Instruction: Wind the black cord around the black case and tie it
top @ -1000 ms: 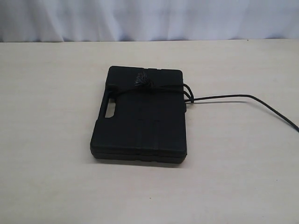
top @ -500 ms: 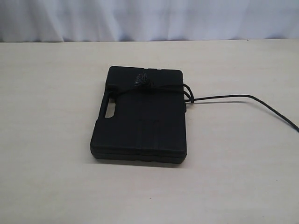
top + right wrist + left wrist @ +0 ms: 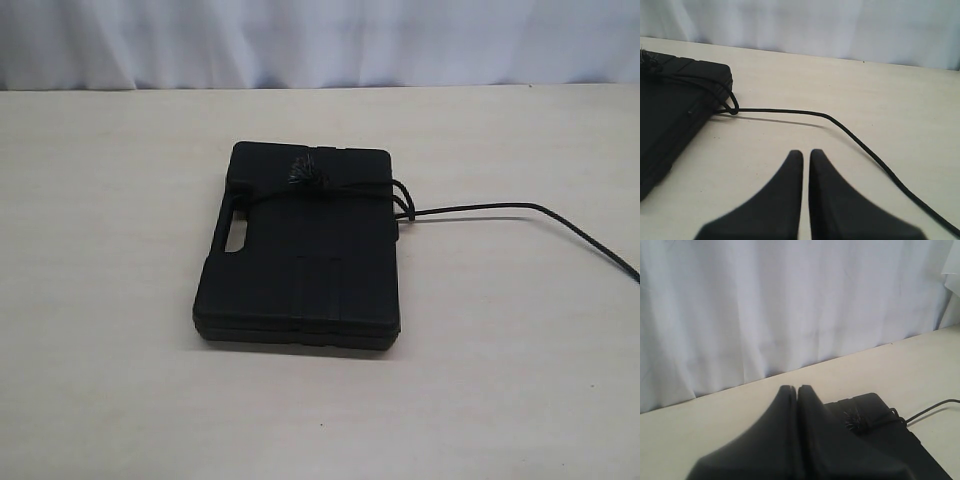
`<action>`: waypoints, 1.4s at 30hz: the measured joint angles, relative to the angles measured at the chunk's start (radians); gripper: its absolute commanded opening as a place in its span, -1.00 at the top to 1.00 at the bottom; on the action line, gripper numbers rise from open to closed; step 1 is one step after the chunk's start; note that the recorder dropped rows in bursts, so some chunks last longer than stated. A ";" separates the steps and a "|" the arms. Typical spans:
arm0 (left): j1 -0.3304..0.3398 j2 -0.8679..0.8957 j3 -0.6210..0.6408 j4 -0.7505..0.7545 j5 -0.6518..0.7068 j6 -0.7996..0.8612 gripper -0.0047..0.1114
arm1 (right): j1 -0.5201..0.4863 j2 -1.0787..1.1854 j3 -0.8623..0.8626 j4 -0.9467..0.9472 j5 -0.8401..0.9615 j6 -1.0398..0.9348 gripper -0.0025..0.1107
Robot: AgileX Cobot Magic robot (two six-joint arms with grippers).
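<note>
Neither pincer is shown in the exterior view, where the black case (image 3: 300, 250) is seen lying flat near the middle of the desk (image 3: 100, 320). The black cord (image 3: 480, 208) is drawn across the far end of the lid, with a frayed tuft (image 3: 305, 172) resting on top. A small loop hangs beside the case's right edge, and a long tail trails off to the right over the desk.

In the left wrist view, the left pincer (image 3: 797, 388) is seen clenched on nothing, raised above the case, with the tuft just beyond it.

In the right wrist view, the right pincer (image 3: 806, 151) is likewise pressed shut and empty, held over bare desk near the loose tail but apart from it.

The case is judged rigid and heavy enough not to slide easily; the cord is judged limp and light. The tail is best taken close to the loop, where the wrap can be pulled tight.
</note>
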 measured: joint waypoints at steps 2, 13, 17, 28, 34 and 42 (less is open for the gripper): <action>0.000 0.000 0.000 0.000 0.000 0.000 0.92 | 0.000 0.000 0.000 0.000 0.000 0.000 0.88; 0.000 -0.090 0.177 0.196 -0.039 0.002 0.92 | 0.000 0.000 0.000 0.000 0.000 0.000 0.88; 0.000 -0.240 0.400 0.258 -0.164 0.002 0.92 | 0.000 0.000 0.000 0.000 0.000 0.000 0.88; 0.000 -0.590 0.648 0.234 -0.199 -0.006 0.92 | 0.000 0.000 0.000 0.000 0.000 0.000 0.88; 0.036 -0.609 0.648 0.154 -0.093 -0.023 0.92 | 0.000 0.000 0.000 0.001 0.002 0.000 0.88; 0.068 -0.609 0.648 0.100 0.002 -0.029 0.92 | 0.000 0.000 0.000 0.001 0.002 0.000 0.88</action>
